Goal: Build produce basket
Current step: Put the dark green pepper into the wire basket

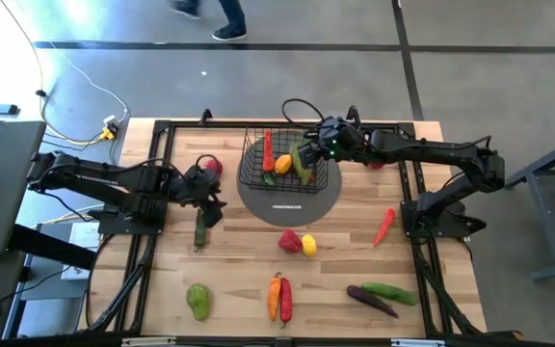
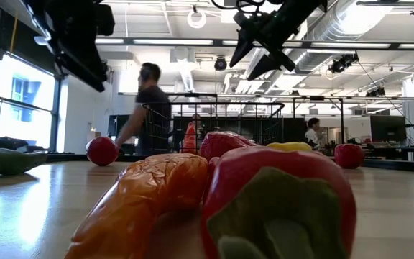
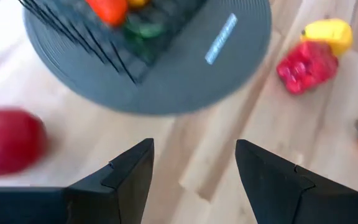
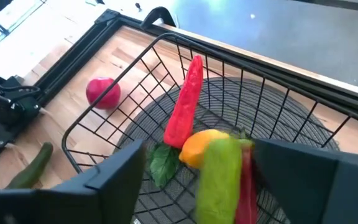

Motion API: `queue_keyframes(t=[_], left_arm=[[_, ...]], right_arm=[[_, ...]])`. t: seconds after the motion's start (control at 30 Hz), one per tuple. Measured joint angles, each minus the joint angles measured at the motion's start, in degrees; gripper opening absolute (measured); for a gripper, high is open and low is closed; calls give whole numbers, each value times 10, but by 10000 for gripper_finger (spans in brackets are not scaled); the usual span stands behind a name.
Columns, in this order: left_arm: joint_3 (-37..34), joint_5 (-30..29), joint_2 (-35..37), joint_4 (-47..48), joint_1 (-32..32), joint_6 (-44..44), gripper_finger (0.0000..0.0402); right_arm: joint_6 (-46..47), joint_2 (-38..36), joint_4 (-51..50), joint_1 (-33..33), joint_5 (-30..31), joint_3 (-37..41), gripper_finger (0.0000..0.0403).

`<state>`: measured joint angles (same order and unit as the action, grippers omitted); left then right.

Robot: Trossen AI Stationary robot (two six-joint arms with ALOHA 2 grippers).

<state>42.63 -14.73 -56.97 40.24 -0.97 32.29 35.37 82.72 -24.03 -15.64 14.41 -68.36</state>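
Above basket's right rim: right gripper [image 4: 194, 171], jaws parted, light-green pepper [image 4: 219, 180] between, grip uncertain. Basket [image 1: 256, 179]: black wire, on grey disc mat [image 1: 328, 190], near tabletop's far edge; holds red chili [image 4: 185, 106], orange fruit [image 4: 201, 146]. Left gripper [image 3: 191, 165] half-open, empty, near red tomato [image 1: 212, 166], cucumber [image 1: 199, 231] beside.

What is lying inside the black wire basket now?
Inside the basket: a long red pepper, an orange fruit, a green leaf and a green pepper. A second red pepper shows beneath the green pepper.
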Motion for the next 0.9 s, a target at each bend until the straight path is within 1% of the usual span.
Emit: queue_keyframes(t=[0.1, 0.23, 0.6, 0.9], left_arm=[[0, 10, 0, 23, 22, 44, 216], [0, 11, 0, 53, 50, 129, 216], [0, 12, 0, 153, 96, 371, 212], [-4, 8, -8, 158, 120, 530, 202]], right_arm=[[18, 0, 0, 1, 0, 0, 316], [50, 0, 2, 1, -1, 0, 333], [52, 0, 4, 21, -11, 0, 336], [80, 0, 4, 22, -18, 0, 336]])
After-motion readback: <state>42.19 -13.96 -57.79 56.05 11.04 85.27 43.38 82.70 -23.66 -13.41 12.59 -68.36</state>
